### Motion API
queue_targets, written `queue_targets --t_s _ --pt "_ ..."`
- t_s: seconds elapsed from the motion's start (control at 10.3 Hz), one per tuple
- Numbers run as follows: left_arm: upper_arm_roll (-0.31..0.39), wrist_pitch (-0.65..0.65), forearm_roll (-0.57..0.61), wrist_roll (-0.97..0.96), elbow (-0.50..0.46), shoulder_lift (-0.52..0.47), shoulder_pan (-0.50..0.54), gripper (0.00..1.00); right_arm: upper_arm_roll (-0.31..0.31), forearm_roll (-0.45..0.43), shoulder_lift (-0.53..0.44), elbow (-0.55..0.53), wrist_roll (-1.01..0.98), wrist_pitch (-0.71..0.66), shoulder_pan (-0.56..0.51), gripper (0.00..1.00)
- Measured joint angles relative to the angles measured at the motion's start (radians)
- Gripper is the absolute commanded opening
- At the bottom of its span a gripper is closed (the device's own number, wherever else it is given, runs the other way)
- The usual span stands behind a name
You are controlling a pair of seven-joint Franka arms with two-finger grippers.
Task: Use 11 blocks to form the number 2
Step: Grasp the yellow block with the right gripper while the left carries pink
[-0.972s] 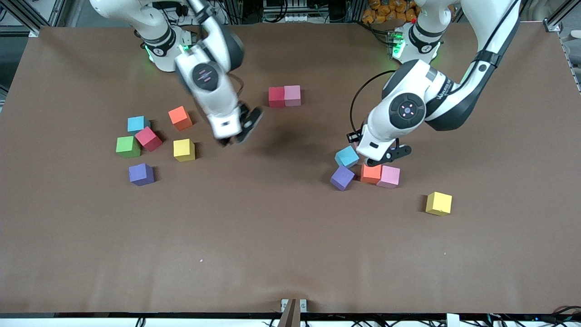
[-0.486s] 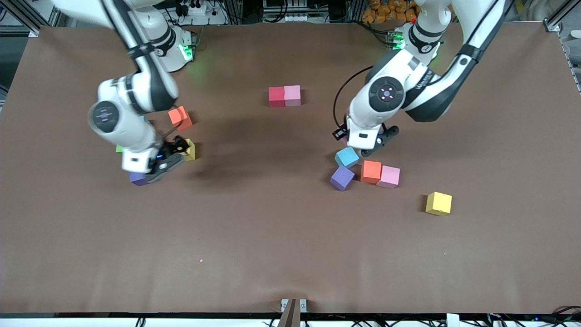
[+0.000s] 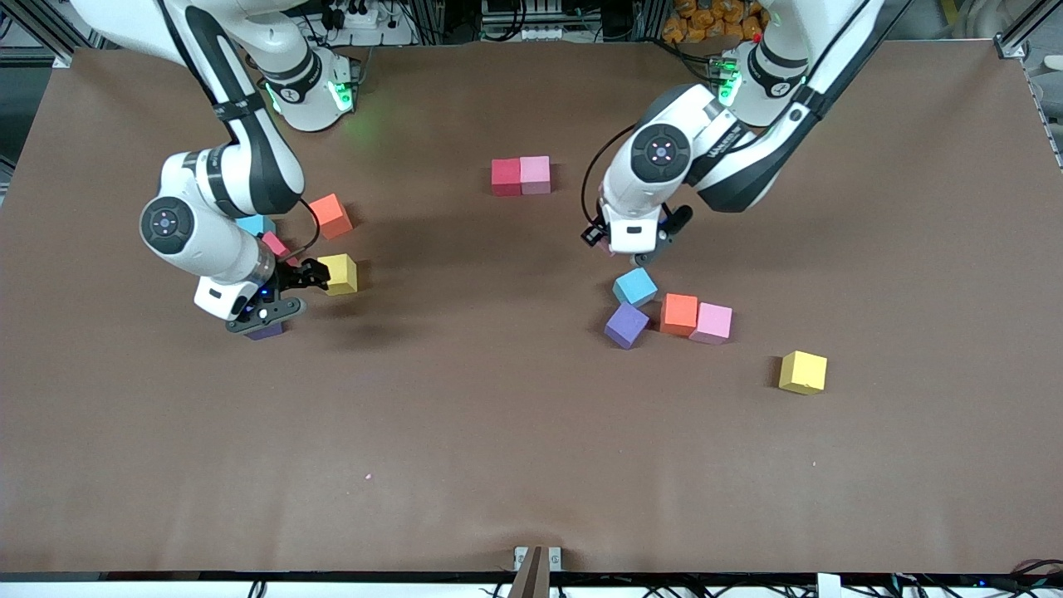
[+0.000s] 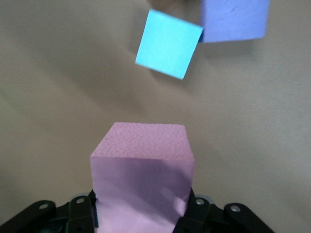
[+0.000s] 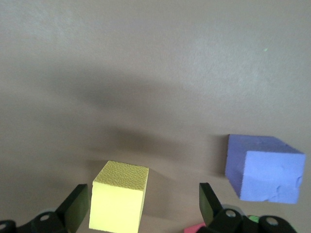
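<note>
My left gripper (image 3: 634,247) is shut on a pink block (image 4: 141,170) and hangs over the table just above a light blue block (image 3: 635,286) and a purple block (image 3: 626,325). An orange block (image 3: 679,314), a pink block (image 3: 712,323) and a yellow block (image 3: 803,371) lie close by. A red block (image 3: 506,177) and a pink block (image 3: 535,174) touch side by side mid-table. My right gripper (image 3: 281,295) is open, well above a yellow block (image 5: 119,201) and a purple block (image 5: 262,167). No number 2 shows.
Under the right arm lie an orange block (image 3: 330,216), a partly hidden light blue block (image 3: 252,224) and a red block (image 3: 274,243). Bare brown table (image 3: 498,432) stretches toward the front camera.
The right arm swung from mid-table to its end's block cluster, still open. The left gripper moved from its cluster with the pink block, toward the red-pink pair.
</note>
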Motion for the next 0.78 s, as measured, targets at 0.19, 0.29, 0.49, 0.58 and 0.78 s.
queue_targets --t_s 0.19,0.29,0.49,0.58,0.78 --pt "0.0 0.1 0.0 -0.118 -0.061 0.013 -0.036 0.4 0.003 0.0 0.003 -0.034 0.082 0.017 0.01 1.0" --pt "0.0 0.146 -0.001 -0.157 -0.097 0.02 -0.045 0.39 0.005 0.0 0.004 -0.048 0.117 0.026 0.022 1.0" --pt "0.0 0.212 -0.002 -0.24 -0.156 0.035 -0.05 0.36 0.007 0.001 0.005 -0.088 0.18 0.069 0.053 1.0" --pt "0.0 0.238 -0.003 -0.299 -0.18 0.038 -0.055 0.35 0.007 0.001 0.006 -0.1 0.194 0.078 0.063 1.0" --pt "0.0 0.287 -0.004 -0.46 -0.22 0.038 -0.063 0.3 0.007 0.002 0.01 -0.125 0.199 0.117 0.067 1.0"
